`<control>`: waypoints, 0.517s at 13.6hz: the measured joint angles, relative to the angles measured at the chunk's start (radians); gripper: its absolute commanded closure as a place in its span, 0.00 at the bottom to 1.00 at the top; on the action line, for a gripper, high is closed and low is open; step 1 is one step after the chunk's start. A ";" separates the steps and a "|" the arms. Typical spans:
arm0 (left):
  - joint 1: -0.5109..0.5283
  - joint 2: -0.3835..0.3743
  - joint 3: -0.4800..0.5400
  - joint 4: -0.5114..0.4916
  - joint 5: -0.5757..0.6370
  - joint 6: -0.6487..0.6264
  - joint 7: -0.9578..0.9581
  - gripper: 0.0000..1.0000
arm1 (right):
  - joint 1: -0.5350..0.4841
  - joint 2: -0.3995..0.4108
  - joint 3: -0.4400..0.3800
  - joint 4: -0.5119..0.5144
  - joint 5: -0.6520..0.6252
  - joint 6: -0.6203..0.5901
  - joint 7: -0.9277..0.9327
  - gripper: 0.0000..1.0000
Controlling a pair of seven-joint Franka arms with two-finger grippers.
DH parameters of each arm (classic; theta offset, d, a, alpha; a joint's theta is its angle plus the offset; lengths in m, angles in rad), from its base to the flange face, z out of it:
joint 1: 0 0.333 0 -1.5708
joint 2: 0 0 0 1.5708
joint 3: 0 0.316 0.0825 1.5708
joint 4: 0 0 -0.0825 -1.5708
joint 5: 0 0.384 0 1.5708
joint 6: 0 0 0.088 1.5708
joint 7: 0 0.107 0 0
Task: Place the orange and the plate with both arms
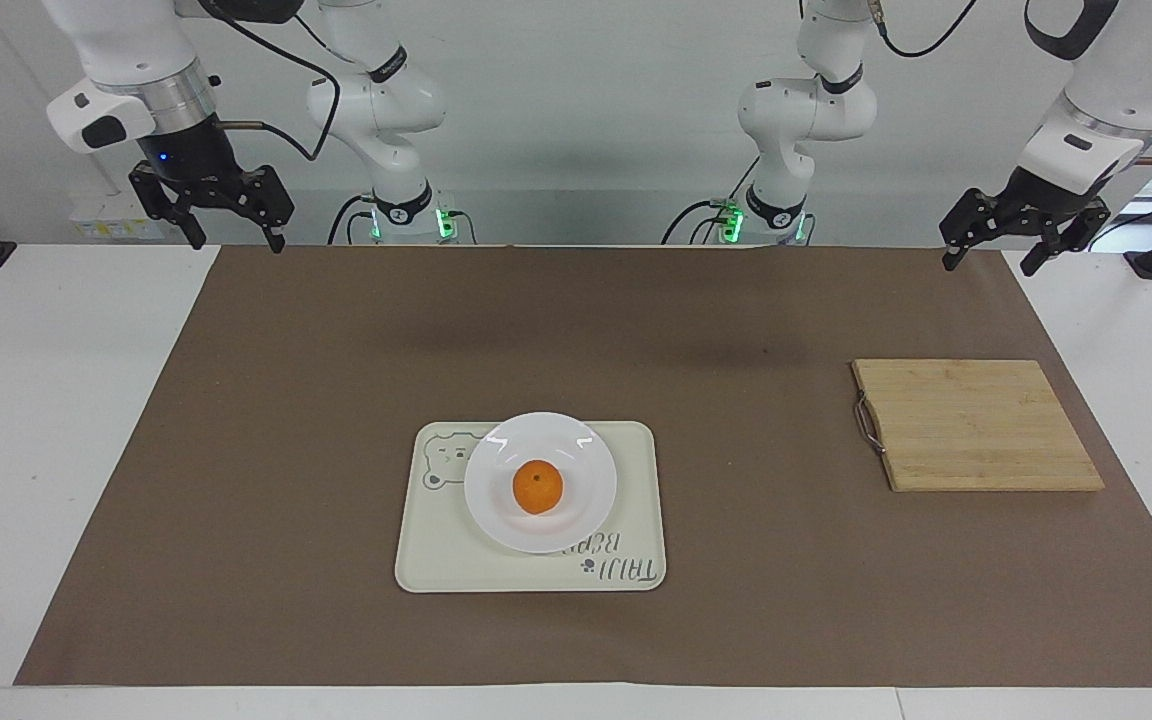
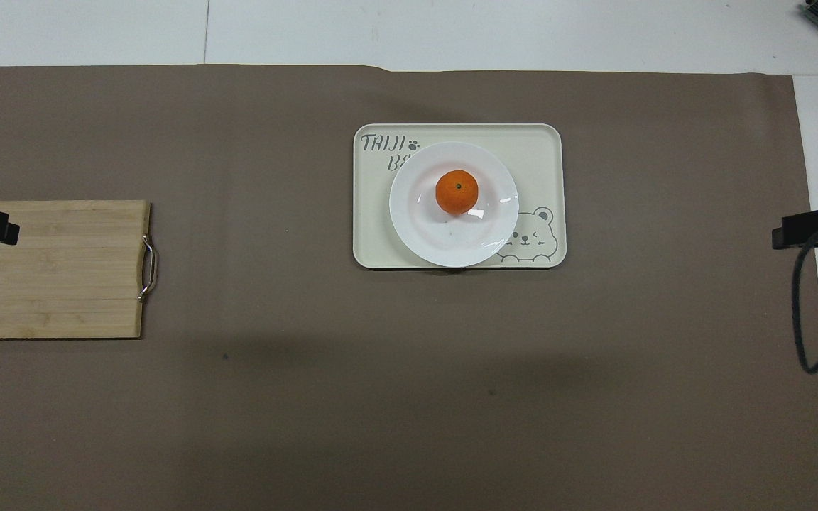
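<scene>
With both sets of my jaws parted and holding nothing, I hang raised over the two side edges of the surface, one at each end. My right gripper point(image 1: 233, 242) is up over the side edge of the brown mat point(image 1: 336, 620) at the right arm's end; my left gripper point(image 1: 988, 258) is up over the side at the left arm's end, with the wooden cutting board point(image 1: 976, 425) lying on the mat right below it.

Inward from the jaws, toward the middle of the surface, the orange point(image 1: 538, 487) sits in the well of the white plate point(image 1: 496, 510), and the plate rests on the cream bear-print tray point(image 1: 636, 470). Neither of my arms touches any of them; both are well apart from the tray.

What any next reach would turn on: the plate lies down and inward from both jaws, about as far from the robots as they are, between the two arms. By my judgement the right arm is somewhat nearer. Plate and orange are round, so no long axis matters. As they lie, the placing looks done to me.
</scene>
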 measured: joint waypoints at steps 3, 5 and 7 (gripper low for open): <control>0.000 0.000 0.000 0.000 0.000 0.000 0.000 0.00 | 0.000 -0.015 0.000 -0.015 -0.001 -0.006 -0.011 0.00; 0.000 0.000 0.000 0.000 0.000 0.000 0.000 0.00 | 0.001 -0.031 0.001 -0.036 -0.001 -0.018 -0.011 0.00; 0.000 0.000 0.000 0.000 0.000 0.000 0.000 0.00 | 0.001 -0.040 0.002 -0.046 -0.001 -0.019 -0.011 0.00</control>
